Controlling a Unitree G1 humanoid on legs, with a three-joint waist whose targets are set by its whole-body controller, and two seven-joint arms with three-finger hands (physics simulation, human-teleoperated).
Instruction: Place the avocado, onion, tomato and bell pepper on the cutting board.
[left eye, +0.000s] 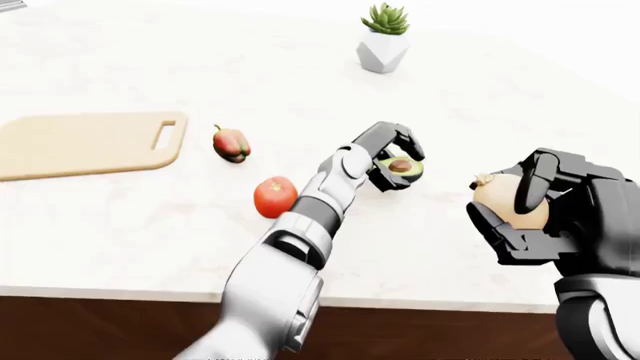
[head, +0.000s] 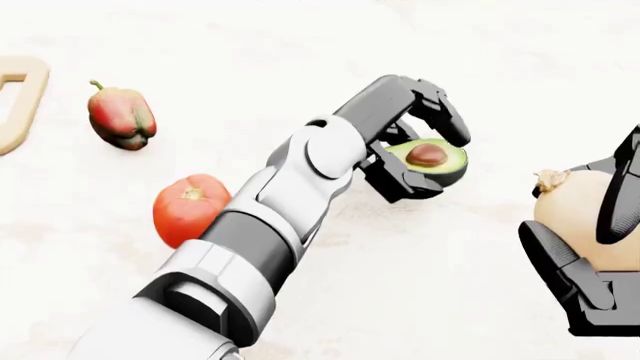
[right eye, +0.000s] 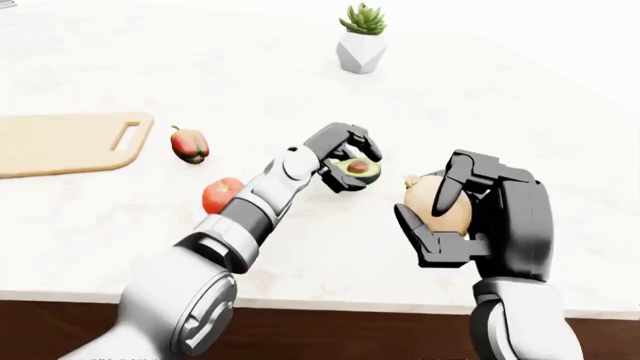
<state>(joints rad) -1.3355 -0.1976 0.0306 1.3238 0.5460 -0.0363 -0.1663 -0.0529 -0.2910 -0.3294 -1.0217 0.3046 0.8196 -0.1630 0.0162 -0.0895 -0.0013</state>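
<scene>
Left hand (head: 415, 146): our fingers (head: 445, 112) are curled over and under the avocado half (head: 432, 159), closing round it, cut face and pit up; we can't tell if it's off the bench (left eye: 130, 217) or on it. Right hand (right eye: 480, 221): fingers (right eye: 452, 186) wrapped round the onion (right eye: 440, 202), gripping it, held up above the bench near the right of the eye views. Tomato (head: 188, 208) sits on the bench just beside our left forearm, on its left in the head view. Bell pepper (head: 122, 116) lies further up-left, apart from the tomato. Cutting board (left eye: 85, 142) is at the left of the left-eye view, handle end toward the pepper, nothing on it. Potted succulent (left eye: 384, 37) stands at the top, well apart from everything
</scene>
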